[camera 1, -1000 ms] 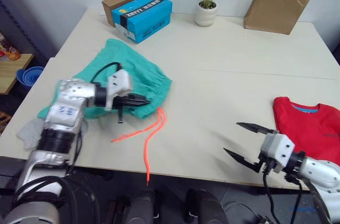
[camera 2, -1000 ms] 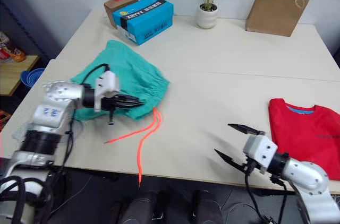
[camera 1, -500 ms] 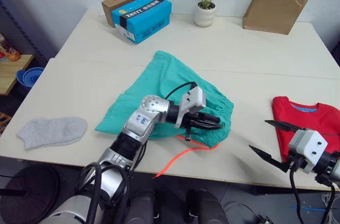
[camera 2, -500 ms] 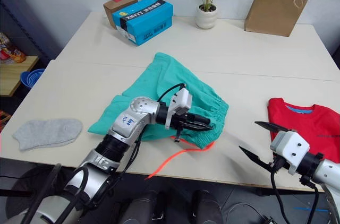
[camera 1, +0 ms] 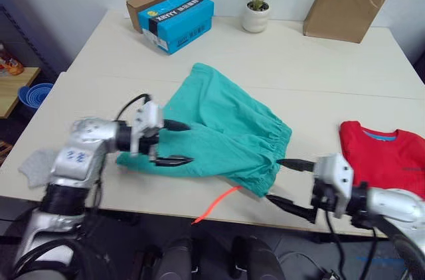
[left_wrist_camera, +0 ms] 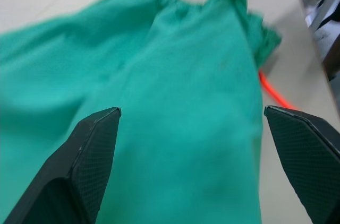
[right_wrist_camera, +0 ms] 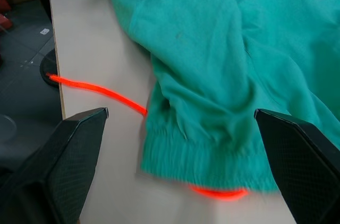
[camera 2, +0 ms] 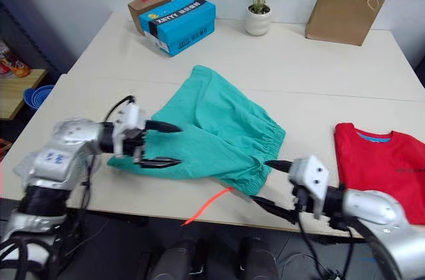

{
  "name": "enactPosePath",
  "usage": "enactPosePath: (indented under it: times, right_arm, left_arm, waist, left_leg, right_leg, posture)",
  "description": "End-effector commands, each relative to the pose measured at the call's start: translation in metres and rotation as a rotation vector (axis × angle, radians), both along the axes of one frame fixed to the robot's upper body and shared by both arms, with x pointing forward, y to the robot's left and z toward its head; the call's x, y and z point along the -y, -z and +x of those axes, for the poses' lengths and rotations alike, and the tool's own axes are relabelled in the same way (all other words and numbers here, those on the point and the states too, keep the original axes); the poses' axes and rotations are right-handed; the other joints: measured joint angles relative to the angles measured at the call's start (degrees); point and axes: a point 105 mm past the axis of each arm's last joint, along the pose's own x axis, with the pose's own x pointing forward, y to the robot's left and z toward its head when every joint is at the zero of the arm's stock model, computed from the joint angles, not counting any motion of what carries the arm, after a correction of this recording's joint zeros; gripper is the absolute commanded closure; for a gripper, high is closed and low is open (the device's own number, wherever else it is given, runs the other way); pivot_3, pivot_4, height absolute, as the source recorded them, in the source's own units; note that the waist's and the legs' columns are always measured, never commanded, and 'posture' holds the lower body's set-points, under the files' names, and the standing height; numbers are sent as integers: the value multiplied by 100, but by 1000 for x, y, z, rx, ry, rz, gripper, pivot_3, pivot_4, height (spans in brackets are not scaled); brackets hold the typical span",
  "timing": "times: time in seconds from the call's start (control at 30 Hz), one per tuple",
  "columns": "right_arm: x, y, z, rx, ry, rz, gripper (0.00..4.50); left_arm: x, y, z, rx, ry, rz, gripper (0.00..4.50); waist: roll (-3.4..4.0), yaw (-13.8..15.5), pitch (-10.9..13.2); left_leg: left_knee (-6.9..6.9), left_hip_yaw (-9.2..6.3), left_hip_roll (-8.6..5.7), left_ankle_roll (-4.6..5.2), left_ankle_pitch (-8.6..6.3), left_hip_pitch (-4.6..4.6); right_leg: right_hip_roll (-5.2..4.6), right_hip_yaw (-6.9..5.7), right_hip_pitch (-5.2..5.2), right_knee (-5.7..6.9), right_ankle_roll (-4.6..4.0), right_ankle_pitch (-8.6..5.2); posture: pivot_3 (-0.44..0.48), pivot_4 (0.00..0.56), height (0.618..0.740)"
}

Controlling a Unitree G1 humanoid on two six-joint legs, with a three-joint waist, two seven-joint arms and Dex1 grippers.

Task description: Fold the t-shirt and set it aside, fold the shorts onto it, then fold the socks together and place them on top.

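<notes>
Shorts spread mid-table, left gripper spread wide at their left edge; right gripper spread wide by waistband; t-shirt folded at right.

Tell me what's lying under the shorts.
The shorts lie spread on the table. Their orange drawstring pokes out from beneath the waistband. Anything else under the fabric is hidden.
</notes>
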Motion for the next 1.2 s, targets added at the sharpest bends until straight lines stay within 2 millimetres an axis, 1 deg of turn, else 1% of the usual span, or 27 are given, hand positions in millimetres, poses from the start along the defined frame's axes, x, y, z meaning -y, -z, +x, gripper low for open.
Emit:
enactPosePath:
  times: [0.03,0.1,0.17,0.2,0.27,0.33,0.37,0.47,0.57,0.63,0.8,0.87,0.93,0.97,1.0,1.13,1.2]
  right_arm:
    - [-15,15,3,62,39,-82,0]
    - [-16,27,5,65,63,-140,0]
    - [-15,34,6,72,77,-175,0]
    - [-13,38,8,89,99,-209,0]
    - [-8,44,13,147,151,-270,0]
    - [-4,44,16,216,178,-316,0]
    - [-3,45,16,224,188,-318,0]
    - [1,45,16,253,226,-318,0]
    - [6,43,16,275,253,-312,611]
    - [8,41,17,286,258,-311,1249]
    - [22,37,21,311,255,-337,3076]
    - [26,37,19,305,219,-343,3819]
    - [32,35,17,303,177,-346,4494]
    - [36,34,17,306,163,-358,4500]
    - [39,33,16,308,146,-359,4500]
    - [51,31,11,314,78,-379,4500]
    - [56,30,6,308,39,-376,4500]
  left_arm:
    - [-27,-1,-6,104,-67,45,16]
    - [-37,8,-9,128,-93,76,16]
    - [-41,15,-11,141,-89,108,16]
    - [-40,19,-12,128,-95,91,16]
    - [-41,38,-16,111,-76,140,16]
    - [-41,47,-16,111,-71,165,16]
    - [-41,49,-14,110,-76,167,16]
    - [-45,60,-5,106,-126,200,16]
    - [-52,69,1,100,-165,220,647]
    - [-56,74,-2,81,-150,242,1198]
    - [-62,77,-14,28,-105,259,2787]
    - [-61,77,-23,-10,-76,248,3434]
    - [-56,73,-37,-61,-35,206,4053]
    - [-54,71,-44,-80,-21,190,4336]
    - [-53,70,-52,-105,-3,184,4456]
    - [-49,63,-78,-182,25,172,4456]
    - [-48,60,-93,-251,30,173,4456]
  waist:
    - [0,16,0]
    - [0,23,0]
    - [0,23,0]
    - [0,17,0]
    - [-2,0,-2]
    - [-2,-9,-2]
    - [-2,-11,-2]
    - [-6,-1,-4]
    - [-2,2,-7]
    - [0,-7,-8]
    - [12,-27,-14]
    - [14,-47,-15]
    - [14,-73,-15]
    - [14,-91,-15]
    - [14,-105,-15]
    - [11,-133,-12]
    - [6,-135,-9]
  left_leg:
    - [-1,0,-3,1,-2,-3]
    - [-4,1,-11,8,-7,-13]
    - [-2,3,-19,11,-9,-35]
    - [1,3,-22,12,-8,-54]
    - [5,5,-23,16,-5,-66]
    - [3,10,-23,16,-5,-66]
    - [2,12,-23,14,-3,-64]
    - [4,12,-23,13,2,-59]
    - [4,11,-22,23,10,-44]
    - [-3,12,-22,39,6,-30]
    - [-19,15,-16,37,8,-4]
    - [-24,20,-14,35,9,-2]
    - [-26,25,-5,26,7,-2]
    - [-25,28,-1,18,9,-3]
    - [-26,30,2,13,8,-2]
    - [-18,36,5,14,8,-6]
    - [-16,37,5,7,-2,-8]
  right_leg:
    - [-4,0,-2,-3,1,0]
    - [-14,1,-9,-12,5,2]
    - [-24,1,-31,-11,10,5]
    - [-25,1,-47,-11,14,7]
    - [-23,0,-55,-9,19,10]
    - [-22,-1,-55,-6,19,10]
    - [-20,-1,-55,-4,19,10]
    - [-19,1,-54,5,19,9]
    - [-22,7,-42,8,20,17]
    - [-22,16,-35,9,15,24]
    - [-20,23,-28,11,3,21]
    - [-19,23,-32,16,-2,18]
    - [-11,23,-36,17,-6,15]
    - [-7,23,-37,18,-7,14]
    - [-3,23,-36,17,-7,12]
    - [0,26,-35,12,-1,4]
    - [-1,28,-35,8,0,4]
  posture:
    - [0,150,740]
    - [0,150,740]
    - [0,150,740]
    - [0,150,740]
    - [0,150,740]
    - [0,150,740]
    - [0,150,740]
    - [0,150,740]
    - [0,150,740]
    - [0,150,740]
    - [0,150,740]
    - [0,150,740]
    - [0,150,740]
    - [0,150,740]
    - [0,150,740]
    - [0,150,740]
    - [0,150,740]
